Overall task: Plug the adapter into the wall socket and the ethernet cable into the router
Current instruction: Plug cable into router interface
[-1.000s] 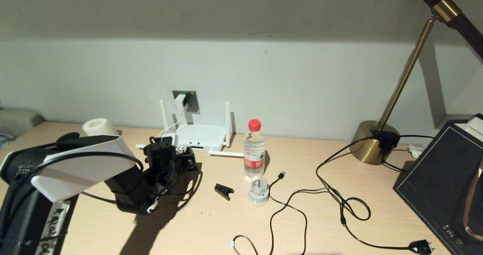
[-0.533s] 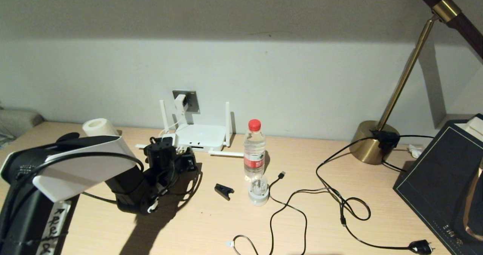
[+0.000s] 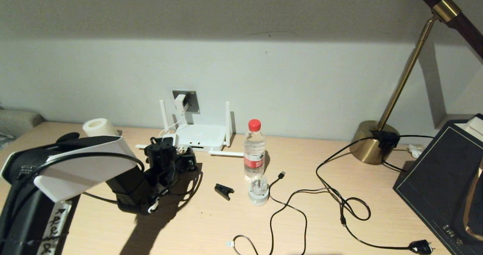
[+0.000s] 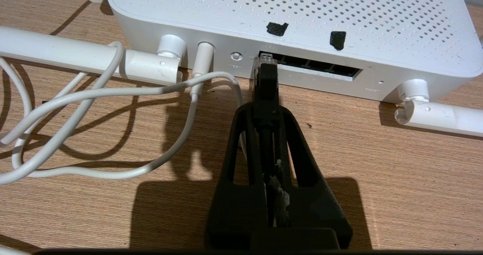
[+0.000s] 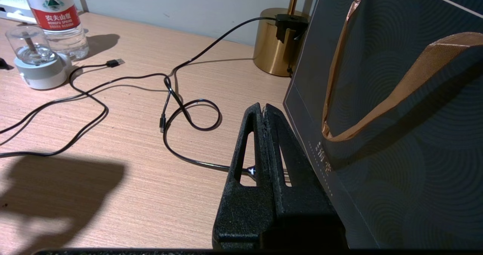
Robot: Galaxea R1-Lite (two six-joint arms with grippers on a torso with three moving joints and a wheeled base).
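Currently, step in hand: the ethernet cable is being seated in the router; the power half is judged done.
Left hand (image 4: 266, 96): closed tight on the ethernet cable (image 4: 266, 82) just behind its clear-tipped connector, low over the desk (image 4: 377, 172).
Connector: its clear tip is held at the leftmost opening of the port row, at 12 o'clock from the hand; whether it is fully home cannot be told.
Router (image 4: 286, 17): set flat on the desk at 12 o'clock from the hand, against the wall, with its ports facing the hand.
Adapter (image 3: 180, 102): seen standing in the wall socket (image 3: 192, 101), beyond the router at 12 o'clock; its white cord (image 4: 94, 96) is run down to the router's power jack.
Right hand (image 5: 265, 113): closed on nothing, parked well apart at 3 o'clock beside a dark paper bag (image 5: 396, 108).
Next move: a short straight push toward 12 o'clock is called for, the plug being kept level until its latch is judged caught; then the grip can be released.
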